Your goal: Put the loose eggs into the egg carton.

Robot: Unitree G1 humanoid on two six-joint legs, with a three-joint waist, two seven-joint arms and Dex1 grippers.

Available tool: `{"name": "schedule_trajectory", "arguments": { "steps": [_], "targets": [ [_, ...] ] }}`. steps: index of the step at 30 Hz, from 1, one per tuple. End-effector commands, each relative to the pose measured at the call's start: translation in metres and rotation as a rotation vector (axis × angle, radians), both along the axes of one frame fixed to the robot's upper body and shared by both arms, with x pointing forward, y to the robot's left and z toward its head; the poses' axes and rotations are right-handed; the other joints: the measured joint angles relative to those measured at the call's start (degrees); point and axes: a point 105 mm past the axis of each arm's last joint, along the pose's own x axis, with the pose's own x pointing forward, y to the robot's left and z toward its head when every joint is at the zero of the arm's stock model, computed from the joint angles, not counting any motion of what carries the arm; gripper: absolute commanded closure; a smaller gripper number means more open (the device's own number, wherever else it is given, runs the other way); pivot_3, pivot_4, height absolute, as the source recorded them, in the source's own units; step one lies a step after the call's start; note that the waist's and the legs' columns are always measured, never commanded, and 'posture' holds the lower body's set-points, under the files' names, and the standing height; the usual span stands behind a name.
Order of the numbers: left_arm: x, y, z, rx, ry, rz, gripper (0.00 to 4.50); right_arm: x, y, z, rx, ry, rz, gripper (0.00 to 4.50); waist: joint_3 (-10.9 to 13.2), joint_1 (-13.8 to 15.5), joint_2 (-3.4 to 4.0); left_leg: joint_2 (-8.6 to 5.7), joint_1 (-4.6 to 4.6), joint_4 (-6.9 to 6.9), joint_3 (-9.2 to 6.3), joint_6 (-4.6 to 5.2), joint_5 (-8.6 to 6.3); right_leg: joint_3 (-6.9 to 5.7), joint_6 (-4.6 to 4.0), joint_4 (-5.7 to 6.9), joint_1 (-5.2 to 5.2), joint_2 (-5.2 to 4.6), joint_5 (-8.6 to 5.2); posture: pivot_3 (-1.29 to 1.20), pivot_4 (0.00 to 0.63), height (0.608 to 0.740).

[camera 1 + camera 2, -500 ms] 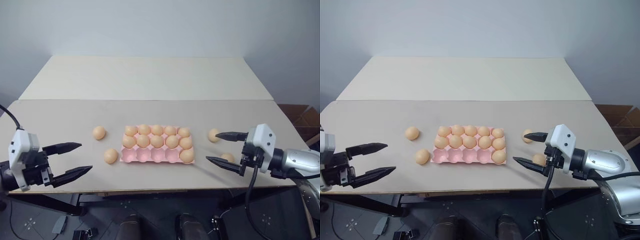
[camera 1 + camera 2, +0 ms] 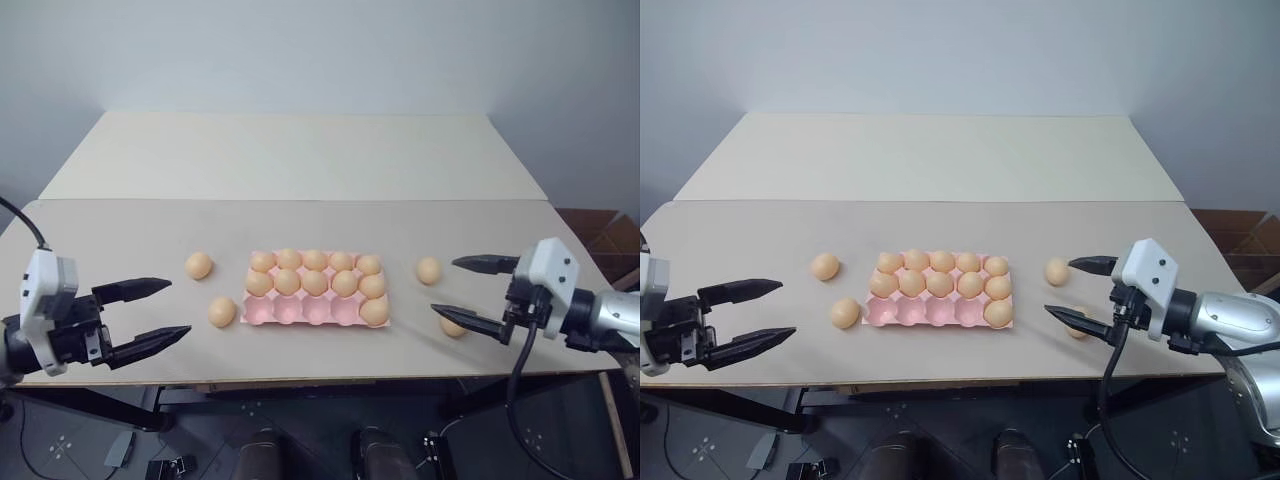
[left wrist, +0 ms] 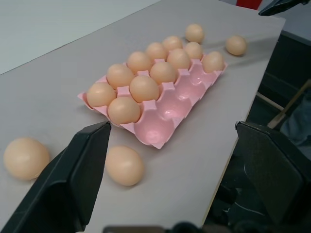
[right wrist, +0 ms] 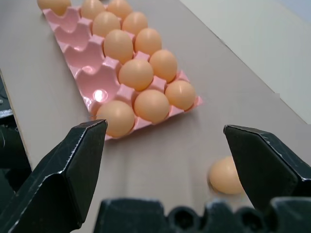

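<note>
I see the tabletop [image 2: 120,235] spread wide in front of me, pale beige, with a second lighter panel butted against its far edge. Near the front middle of it sits the egg carton [image 2: 314,310], a flat pink tray lying lengthwise across my view. Its far two rows are full of eggs, and the near row holds one egg at its right end, with the four cups to the left of it bare.

My left tool [image 2: 146,314] hangs over the front left corner of the tabletop, its jaws spread wide with nothing between them, aimed toward the carton. My right tool [image 2: 476,293] hangs over the front right edge, jaws likewise wide apart and gripping nothing.

Four loose eggs lie on the tabletop. Left of the carton there is one egg [image 2: 198,265] a little way off and a nearer egg [image 2: 221,311] just beside the carton's front left corner. Right of the carton one egg [image 2: 428,270] lies apart from it, and another egg [image 2: 453,326] sits close under the lower finger of my right tool; I cannot tell whether they touch.
</note>
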Motion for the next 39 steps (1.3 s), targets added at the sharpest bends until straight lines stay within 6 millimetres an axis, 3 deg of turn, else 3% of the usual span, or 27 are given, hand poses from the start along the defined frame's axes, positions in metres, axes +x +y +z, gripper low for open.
{"name": "schedule_trajectory", "arguments": {
  "steps": [1, 13, 16, 20, 22, 24, 27, 29, 34, 39],
  "targets": [
    [0.0, -0.008, 0.007, 0.019, -0.034, -0.063, 0.05, -0.003, -0.008, -0.005, -0.09, 0.019, -0.045, 0.0, 0.0, 0.0, 0.0, 0.0, 0.0, 0.0, 0.0, 0.0, 0.0, 0.0, 0.01, 0.0, 0.01, -0.01, 0.0, 0.0, 0.15, 0.74],
    [0.003, -0.017, 0.003, 0.015, -0.038, -0.095, 0.05, 0.023, -0.033, -0.07, -0.167, 0.241, -0.312, 0.0, 0.0, -0.6, -0.03, 0.0, 0.01, 0.0, 0.1, 0.0, 0.0, 0.14, 0.04, -0.01, -0.05, 0.03, 0.03, 0.0, 0.15, 0.74],
    [0.003, -0.016, 0.003, 0.016, -0.042, -0.093, 0.0, 0.029, -0.035, -0.074, -0.15, 0.249, -0.341, 0.62, 0.0, -0.6, -0.03, -0.01, 0.0, 0.0, 0.11, 0.0, 0.0, 0.15, 0.05, -0.02, -0.05, 0.02, 0.03, 0.0, 0.15, 0.74],
    [0.003, -0.016, 0.003, 0.023, -0.045, -0.091, 0.0, 0.031, -0.031, -0.072, -0.126, 0.245, -0.346, 1.91, 0.0, -0.5, -0.02, -0.01, -0.02, 0.0, 0.11, 0.01, 0.0, 0.14, 0.03, -0.02, -0.06, 0.03, 0.07, 0.0, 0.15, 0.74],
    [0.003, -0.016, 0.003, 0.025, -0.048, -0.089, 0.0, 0.032, -0.028, -0.066, -0.114, 0.217, -0.347, 2.18, 0.0, -0.5, -0.02, -0.01, -0.01, 0.0, 0.11, 0.01, 0.0, 0.14, 0.04, -0.03, -0.05, 0.03, 0.07, 0.0, 0.15, 0.74],
    [0.003, -0.015, 0.004, 0.027, -0.049, -0.088, 0.0, 0.033, -0.019, -0.052, -0.116, 0.162, -0.329, 2.23, 0.0, -0.5, -0.01, -0.01, -0.02, 0.0, 0.1, 0.01, 0.0, 0.14, 0.05, -0.03, -0.06, 0.03, 0.07, 0.0, 0.15, 0.74],
    [0.002, -0.015, 0.004, 0.029, -0.052, -0.086, 0.0, 0.029, 0.015, -0.02, -0.065, 0.065, -0.203, 2.23, 0.0, -0.8, -0.01, 0.0, -0.01, 0.0, 0.11, 0.01, 0.0, 0.15, 0.07, -0.01, -0.07, 0.03, 0.06, 0.0, 0.15, 0.74],
    [0.001, -0.015, 0.004, 0.029, -0.053, -0.085, 0.0, 0.023, 0.037, -0.012, -0.039, 0.045, -0.114, 2.23, 0.0, -1.1, -0.01, 0.04, 0.01, 0.0, 0.1, 0.01, 0.0, 0.19, 0.09, 0.0, -0.09, 0.08, 0.08, 0.0, 0.15, 0.74],
    [-0.001, -0.014, 0.003, 0.031, -0.051, -0.072, 0.0, 0.02, 0.09, -0.022, -0.002, 0.053, 0.046, 2.23, -0.1, -1.3, -0.11, 0.07, 0.02, -0.04, 0.07, 0.0, 0.0, 0.13, 0.08, -0.02, -0.07, 0.1, 0.09, 0.0, 0.15, 0.74],
    [-0.004, -0.013, 0.005, 0.032, -0.055, -0.058, 0.0, 0.027, 0.117, -0.04, -0.01, 0.075, 0.079, 2.23, -0.1, -1.2, -0.11, 0.0, -0.05, -0.03, 0.1, 0.0, 0.0, 0.14, -0.31, -0.06, -0.1, 0.02, 0.32, 0.0, 0.15, 0.74]
  ]
}}
